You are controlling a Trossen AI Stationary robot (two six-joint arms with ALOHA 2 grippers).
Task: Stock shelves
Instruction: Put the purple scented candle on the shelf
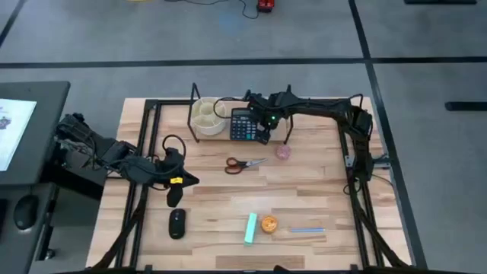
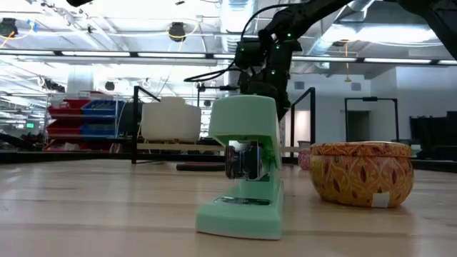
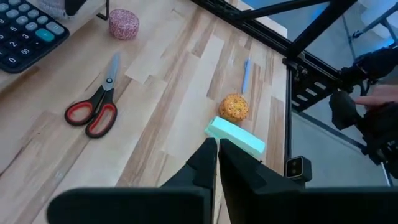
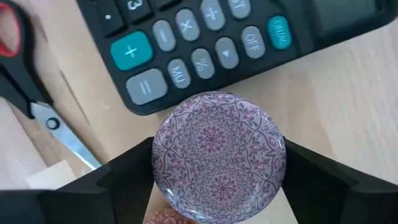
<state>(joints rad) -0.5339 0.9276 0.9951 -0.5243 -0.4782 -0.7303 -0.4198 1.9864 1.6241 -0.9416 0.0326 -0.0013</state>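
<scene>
Patterned round tin [image 4: 217, 149] clamped in right pincer [image 4: 217, 163], beside shelf calculator [image 4: 205, 37]

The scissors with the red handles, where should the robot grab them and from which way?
The scissors lie flat on the table, blades nearly closed, red loops toward the left arm. Probably best to come straight down and pinch across the narrow part near the pivot, where both sides are free. The left gripper is shut, so it would need to open first.
</scene>
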